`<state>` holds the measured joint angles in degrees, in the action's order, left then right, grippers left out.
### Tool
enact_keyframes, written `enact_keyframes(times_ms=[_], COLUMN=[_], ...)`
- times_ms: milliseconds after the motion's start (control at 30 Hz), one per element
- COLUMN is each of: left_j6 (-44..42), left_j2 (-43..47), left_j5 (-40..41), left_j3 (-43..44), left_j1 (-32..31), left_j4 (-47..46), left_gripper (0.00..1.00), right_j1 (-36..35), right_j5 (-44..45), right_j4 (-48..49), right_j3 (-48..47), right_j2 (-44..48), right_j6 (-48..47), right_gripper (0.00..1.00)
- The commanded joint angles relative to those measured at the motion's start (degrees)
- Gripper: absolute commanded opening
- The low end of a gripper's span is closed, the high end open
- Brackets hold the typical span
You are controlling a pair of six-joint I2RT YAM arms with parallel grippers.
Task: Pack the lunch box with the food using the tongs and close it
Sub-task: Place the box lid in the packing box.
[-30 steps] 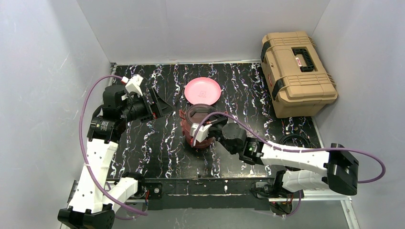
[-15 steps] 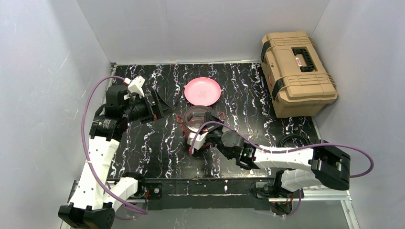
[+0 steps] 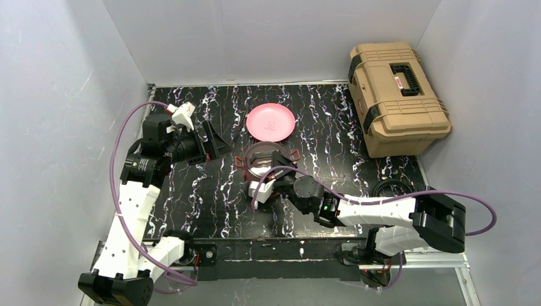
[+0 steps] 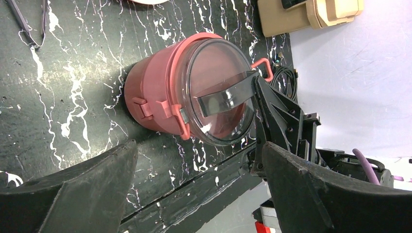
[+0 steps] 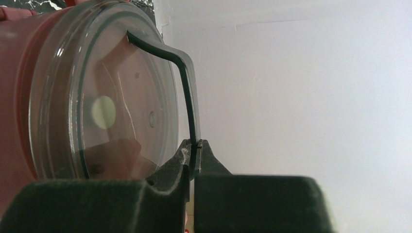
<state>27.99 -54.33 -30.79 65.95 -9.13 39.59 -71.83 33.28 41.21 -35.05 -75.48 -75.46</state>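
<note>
Right hand [image 5: 195, 145] clamped the lid handle [image 5: 187, 82] of the lunch box [image 4: 150, 92], standing lidded on the counter [image 3: 319, 127]; left hand [image 3: 215, 141] hovered spread apart nearby. Closing appeared under way; next, the lid probably needed seating and latching.

One lunch box [image 4: 155, 92]; plate [image 3: 270, 122]; toolbox [image 3: 395, 95]; tongs [image 4: 34, 44]
</note>
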Motion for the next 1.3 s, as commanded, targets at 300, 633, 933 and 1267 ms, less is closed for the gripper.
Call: enact_keyframes(times_ms=[300, 633, 933, 1267], left_j6=[-2.21, -2.76, -2.61, -1.07], left_j2=[0.47, 0.51, 1.41, 0.20], left_j5=[-0.24, -0.74, 0.12, -1.19], left_j3=[-0.63, -0.15, -0.81, -3.85], left_j1=[0.15, 0.16, 0.16, 0.16], left_j4=[1.82, 2.39, 3.12, 1.21], left_gripper=[0.98, 0.98, 0.98, 0.85], right_j1=[-0.68, -1.35, -2.54, -2.98], right_j5=[3.39, 4.49, 4.32, 5.09], right_j4=[4.14, 2.03, 1.13, -6.55], right_j3=[-1.47, -2.04, -2.69, -4.86], right_j2=[-1.28, 0.59, 3.49, 10.25], right_j6=[-1.27, 2.01, 2.47, 9.96], right_gripper=[0.32, 0.46, 0.60, 0.73])
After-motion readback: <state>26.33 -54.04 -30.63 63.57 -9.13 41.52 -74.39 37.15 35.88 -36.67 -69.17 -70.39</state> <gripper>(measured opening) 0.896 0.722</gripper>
